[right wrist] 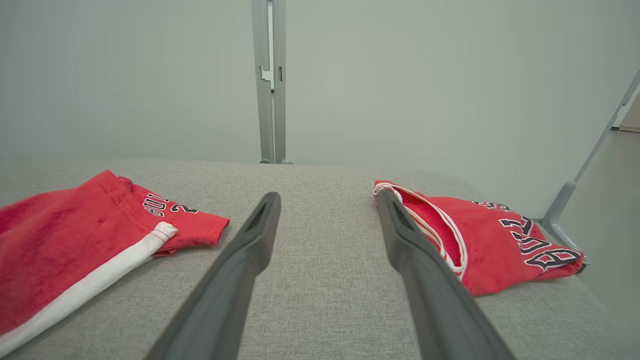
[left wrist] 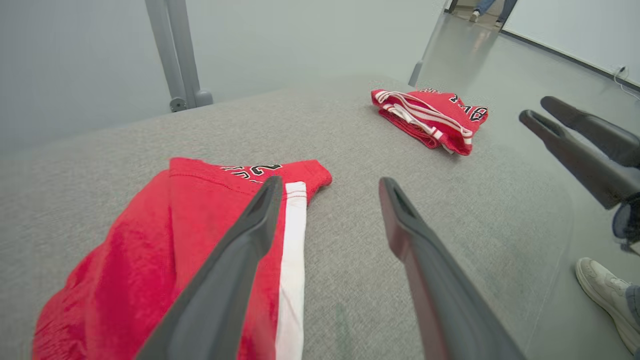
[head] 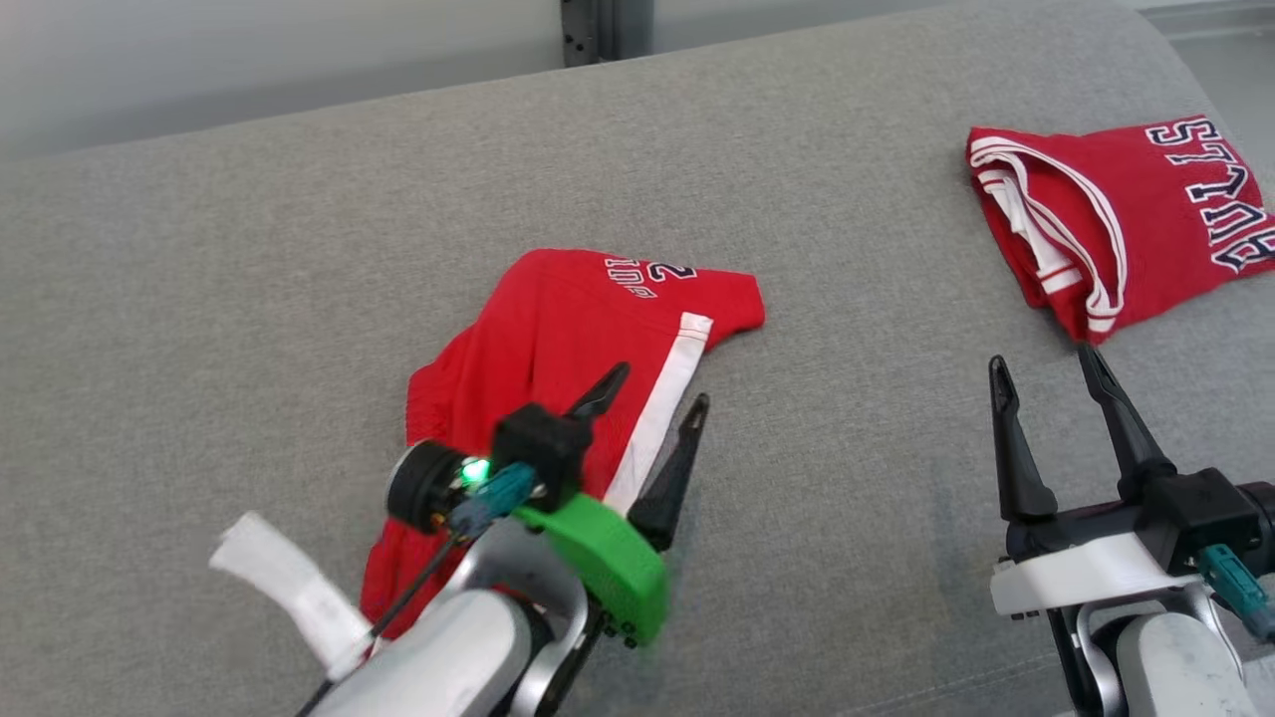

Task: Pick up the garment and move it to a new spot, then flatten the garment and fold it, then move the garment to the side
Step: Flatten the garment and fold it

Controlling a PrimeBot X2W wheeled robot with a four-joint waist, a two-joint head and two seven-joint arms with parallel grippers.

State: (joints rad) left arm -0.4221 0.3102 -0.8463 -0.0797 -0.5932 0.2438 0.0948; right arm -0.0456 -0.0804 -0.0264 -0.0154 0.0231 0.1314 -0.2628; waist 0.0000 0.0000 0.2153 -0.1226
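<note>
You have a grey woven bench point(head: 249, 299) before a pale wall point(right wrist: 150, 75), its far edge rounded. The soft red garment point(head: 538, 319), white-striped, lies rumpled mid-bench at your left hand point(head: 662, 384), whose fingers are spread and grip nothing. Your right hand point(head: 1041, 357) is spread too, near a folded red jersey point(head: 1146, 209); bare fabric lies between the two.

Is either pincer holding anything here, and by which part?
Nothing is held. The left pincer stands open over the red shorts, the right pincer open near the folded jersey.
</note>
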